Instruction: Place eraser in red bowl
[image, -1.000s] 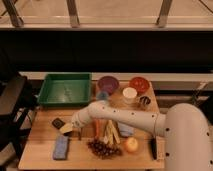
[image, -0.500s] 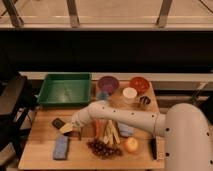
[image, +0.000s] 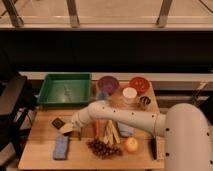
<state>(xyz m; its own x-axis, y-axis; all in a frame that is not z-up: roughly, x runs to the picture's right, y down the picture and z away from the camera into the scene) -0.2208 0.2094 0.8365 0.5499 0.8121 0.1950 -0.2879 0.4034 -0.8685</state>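
Observation:
The red bowl (image: 139, 84) stands at the back right of the wooden table (image: 42, 135), to the right of the purple bowl (image: 108, 84). A small black block, which I take for the eraser (image: 57, 122), lies flat at the left of the table. My gripper (image: 68, 129) is low over the table, just right of this block and close to it; I cannot tell if they touch. My white arm (image: 125, 119) reaches in from the right across the middle of the table.
A green tray (image: 65, 90) sits at the back left. A white cup (image: 129, 94) and a small dark cup (image: 145, 101) stand near the red bowl. At the front lie a blue pad (image: 61, 147), grapes (image: 103, 147), a yellow fruit (image: 131, 145) and another black oblong thing (image: 155, 147).

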